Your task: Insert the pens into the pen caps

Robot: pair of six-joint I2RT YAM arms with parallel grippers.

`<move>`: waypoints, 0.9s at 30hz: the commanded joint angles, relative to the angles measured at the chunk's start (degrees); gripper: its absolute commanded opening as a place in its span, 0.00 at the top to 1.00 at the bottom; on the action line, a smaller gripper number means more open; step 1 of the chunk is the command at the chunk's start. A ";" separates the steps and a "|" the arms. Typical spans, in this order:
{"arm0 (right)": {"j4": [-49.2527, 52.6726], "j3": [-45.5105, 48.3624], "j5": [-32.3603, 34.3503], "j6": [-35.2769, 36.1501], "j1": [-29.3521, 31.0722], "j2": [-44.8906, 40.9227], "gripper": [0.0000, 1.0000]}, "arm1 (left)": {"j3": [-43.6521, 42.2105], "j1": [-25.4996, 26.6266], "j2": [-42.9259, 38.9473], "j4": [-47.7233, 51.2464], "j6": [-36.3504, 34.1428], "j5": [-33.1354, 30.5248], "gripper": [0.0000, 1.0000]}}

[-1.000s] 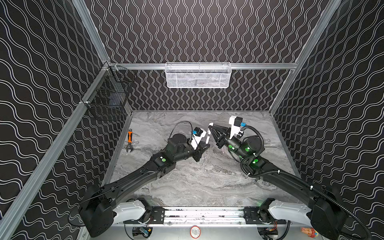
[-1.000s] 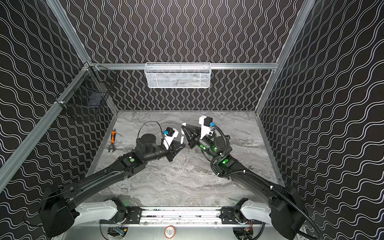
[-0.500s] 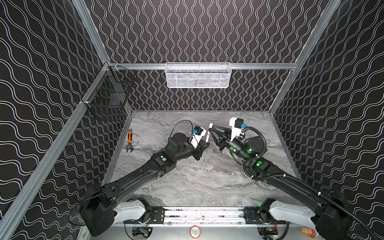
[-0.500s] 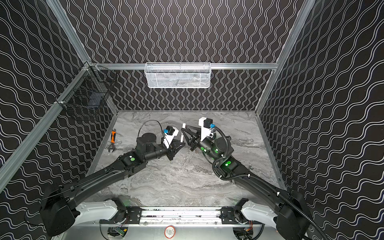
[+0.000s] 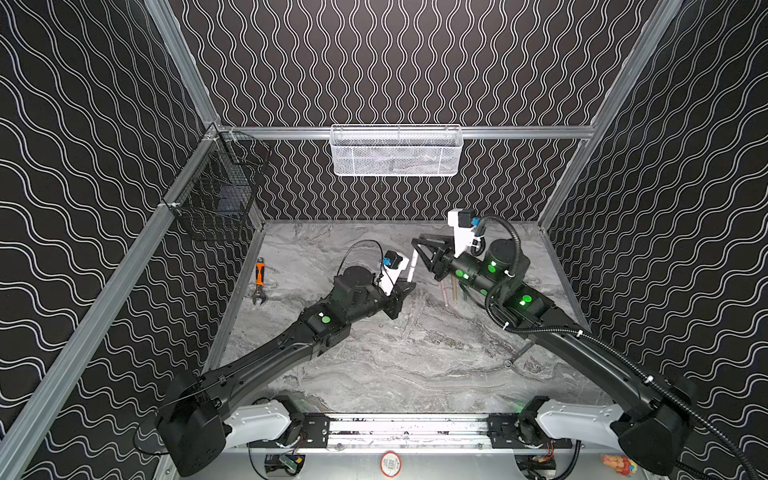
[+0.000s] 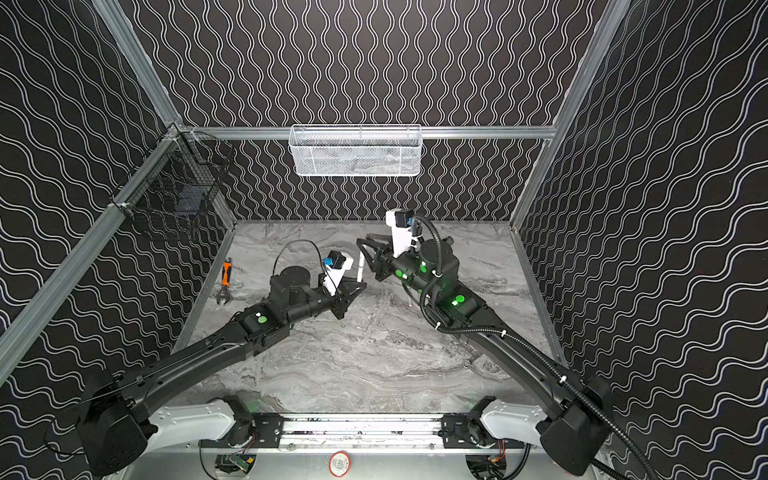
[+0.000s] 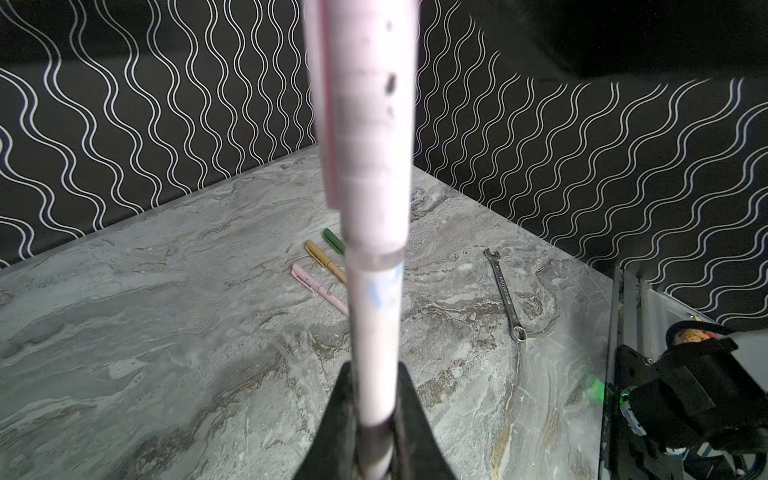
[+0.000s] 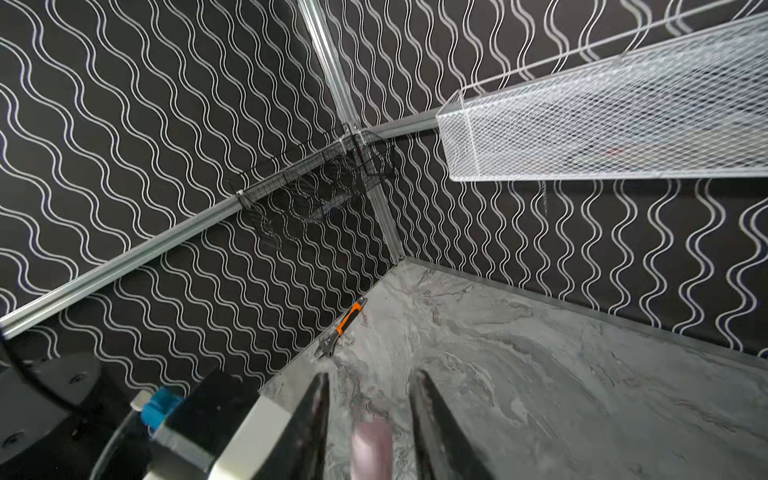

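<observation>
Enclosure: black walls with white wavy lines, aluminium rails, grey marbled surface.

Fixtures: white mesh basket on the rear rail, contents unreadable through the mesh. Black wire basket on the left wall, holding one dark item that cannot be identified.

Item 1: pale pink pen, raised above mid-surface. Its lower barrel is pinched between the pressed-together fingers of the left claw, and its bottom end is hidden inside the claw. A pale pink cap sits over the upper end with the seam visible. The cap's top is cut off by the edge of the left wrist view and blurred, so how far it is seated cannot be judged.

Item 2: right claw, fingers spread, flanking the cap's tip with a gap on each side. The tip is only a pink blur in the right wrist view. No contact seen.

Item 3: three pens lying side by side on the surface: second pink pen, gold-tan pen, dark green pen. Their near ends are hidden behind the held pen, the green one mostly so. In both top views the right arm covers much of them. Whether they are capped is hard to make out.

Item 4: orange-handled wrench, flat beside the left wall, well apart from the pens.

Item 5: silver spanner, flat on the surface, partly hidden under the right forearm in both top views.
</observation>
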State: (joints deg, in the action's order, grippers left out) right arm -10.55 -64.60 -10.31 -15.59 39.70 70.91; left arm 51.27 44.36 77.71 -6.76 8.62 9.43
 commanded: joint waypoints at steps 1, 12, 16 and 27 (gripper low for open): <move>3.65 -1.44 -2.69 -0.11 0.02 0.77 0.67 | 0.06 0.10 -0.12 -0.99 -0.84 -1.29 1.00; 5.92 -2.58 -3.95 -4.29 0.37 2.72 0.81 | 0.20 0.11 -0.66 0.20 -0.99 -8.29 1.00; 6.31 -2.56 -4.73 -4.45 0.80 3.44 0.81 | -0.12 0.09 -0.99 -0.01 -1.34 -9.70 1.00; 5.11 0.13 -5.68 -3.65 2.90 3.76 0.91 | 0.14 0.09 -1.24 -0.05 -1.04 -10.77 1.00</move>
State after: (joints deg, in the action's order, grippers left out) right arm -7.05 -65.34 -11.75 -18.55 41.67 74.63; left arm 50.94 44.42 76.29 -1.65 7.35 0.30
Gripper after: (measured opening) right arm 0.151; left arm 0.139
